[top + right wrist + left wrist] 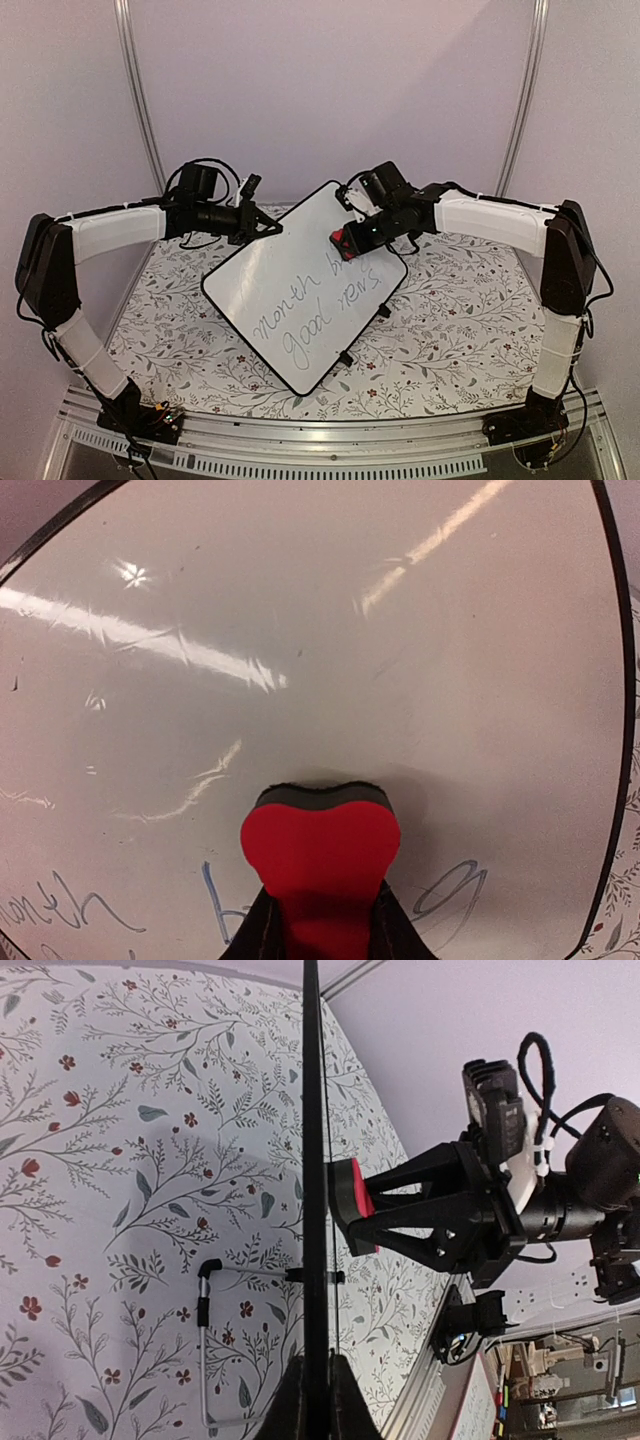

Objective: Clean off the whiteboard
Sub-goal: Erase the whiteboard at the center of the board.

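The whiteboard (300, 300) stands tilted over the table, its thin black frame held at the upper left edge by my left gripper (262, 228), which is shut on it. Grey handwriting (310, 315) covers its lower half. In the left wrist view the whiteboard (315, 1110) shows edge-on, with the left gripper (318, 1365) clamping the frame. My right gripper (348, 240) is shut on a red eraser (343, 243) with a dark felt face. That eraser (320, 845) presses flat on the whiteboard (300, 630) just above blue-grey letters (450, 890). The eraser (350, 1205) also touches the board's face in the left wrist view.
A floral tablecloth (450, 320) covers the table under the board. A wire foot (205, 1340) sticks out from the board's back. A metal rail (330, 450) runs along the near edge between the arm bases. Pale walls and two poles (140, 90) close the back.
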### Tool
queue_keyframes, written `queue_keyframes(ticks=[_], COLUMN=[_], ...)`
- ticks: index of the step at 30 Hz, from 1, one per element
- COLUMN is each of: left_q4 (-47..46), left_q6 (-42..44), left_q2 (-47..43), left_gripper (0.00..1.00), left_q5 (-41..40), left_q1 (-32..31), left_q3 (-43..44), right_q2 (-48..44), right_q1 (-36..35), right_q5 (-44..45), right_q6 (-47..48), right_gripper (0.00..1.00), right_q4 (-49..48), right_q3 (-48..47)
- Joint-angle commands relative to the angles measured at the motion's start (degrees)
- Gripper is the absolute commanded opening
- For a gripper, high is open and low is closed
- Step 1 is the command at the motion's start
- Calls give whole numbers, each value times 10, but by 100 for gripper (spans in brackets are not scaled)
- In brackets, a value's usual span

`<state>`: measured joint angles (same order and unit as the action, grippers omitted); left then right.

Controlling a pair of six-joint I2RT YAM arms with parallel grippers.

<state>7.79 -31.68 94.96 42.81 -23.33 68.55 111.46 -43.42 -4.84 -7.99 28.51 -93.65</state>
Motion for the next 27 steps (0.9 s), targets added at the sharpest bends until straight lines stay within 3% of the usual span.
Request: queue_keyframes(ticks=[1, 20, 27], left_q4=[3, 3, 3], left_q6=[28, 27, 28], left_q2=[11, 14, 14], left_gripper=[0, 0, 0], left_q5=[4, 4, 2], left_q1=[-6, -10, -13], left_q3=[-3, -3, -4], right_q2=[-3, -25, -10], right_q1=[0, -8, -8], right_q5=[-24, -33, -36], right_q6=[13, 33, 29], right_gripper=[0, 0, 0], right_q4=[60, 77, 65], right_q3=[28, 60, 8])
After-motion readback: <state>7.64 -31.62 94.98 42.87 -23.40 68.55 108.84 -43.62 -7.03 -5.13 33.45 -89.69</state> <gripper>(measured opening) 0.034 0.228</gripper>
